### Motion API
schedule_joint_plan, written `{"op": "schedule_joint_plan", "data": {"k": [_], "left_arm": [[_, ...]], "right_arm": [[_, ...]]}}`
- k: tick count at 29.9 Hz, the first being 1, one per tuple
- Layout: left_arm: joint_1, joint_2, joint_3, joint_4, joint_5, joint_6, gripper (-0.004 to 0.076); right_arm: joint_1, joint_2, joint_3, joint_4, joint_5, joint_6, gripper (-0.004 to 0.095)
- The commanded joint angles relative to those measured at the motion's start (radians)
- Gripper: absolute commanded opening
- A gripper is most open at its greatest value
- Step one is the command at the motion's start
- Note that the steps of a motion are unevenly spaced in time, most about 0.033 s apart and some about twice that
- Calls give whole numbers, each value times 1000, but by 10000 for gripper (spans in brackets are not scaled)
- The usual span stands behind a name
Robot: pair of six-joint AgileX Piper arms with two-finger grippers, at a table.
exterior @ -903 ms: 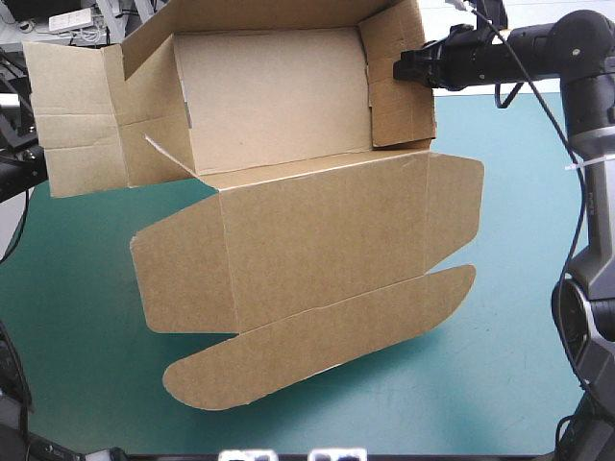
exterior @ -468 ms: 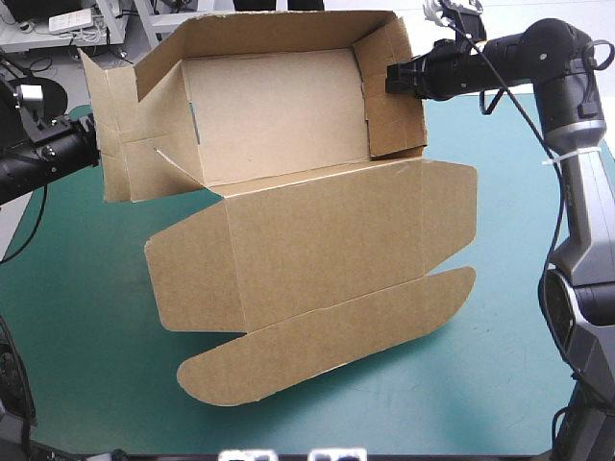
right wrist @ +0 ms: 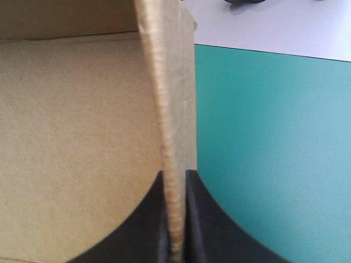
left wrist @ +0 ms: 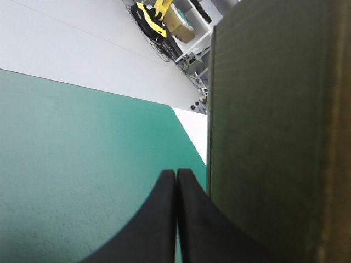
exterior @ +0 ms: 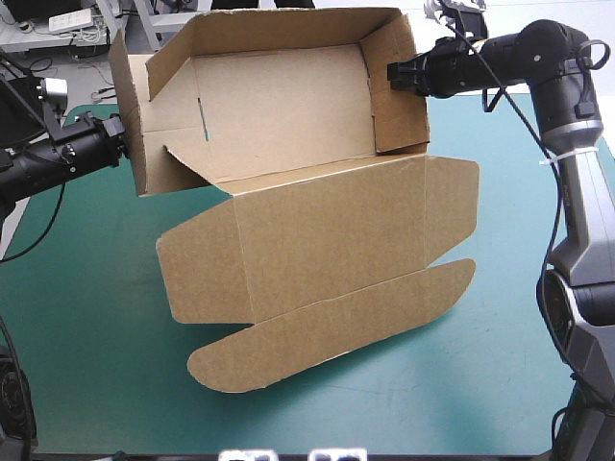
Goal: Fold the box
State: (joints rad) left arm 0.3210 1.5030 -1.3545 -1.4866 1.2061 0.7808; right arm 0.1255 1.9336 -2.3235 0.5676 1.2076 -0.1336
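Observation:
The brown box (exterior: 317, 230) is held up above the teal-green cover (exterior: 77, 327). Its tray part at the far side has its walls raised, and the lid panel and rounded flap (exterior: 336, 327) hang down toward the near edge. My right gripper (exterior: 392, 75) is shut on the box's right wall, whose edge (right wrist: 170, 109) runs between the black fingers of that gripper (right wrist: 175, 183). My left gripper (exterior: 119, 137) is at the outer face of the left wall. In the left wrist view this gripper (left wrist: 175, 174) is shut with nothing in it, and the wall (left wrist: 274, 131) stands right beside it.
In the high view, the box's back wall (exterior: 279, 24) reaches past the table's far edge. Teal-green cover shows at the near left (exterior: 86, 384) and near right (exterior: 500, 365) of the hanging lid.
My left gripper has moved right, swinging the spread left side panel up against the tray as a wall. The right gripper kept its hold.

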Motion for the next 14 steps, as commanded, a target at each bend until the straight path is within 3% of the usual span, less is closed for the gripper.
{"op": "schedule_joint_plan", "data": {"k": [1, 8, 14], "left_arm": [[-13, -58, -32, -59, 92, -9, -10], [-13, -93, -32, -7, 87, -16, -10], [-13, -97, -32, -2, 87, -50, -10]], "right_arm": [[0, -54, -29, 16, -72, 22, -18], [0, -51, -27, -15, -74, 27, -18], [0, -34, -27, 45, -76, 27, -18]]}}
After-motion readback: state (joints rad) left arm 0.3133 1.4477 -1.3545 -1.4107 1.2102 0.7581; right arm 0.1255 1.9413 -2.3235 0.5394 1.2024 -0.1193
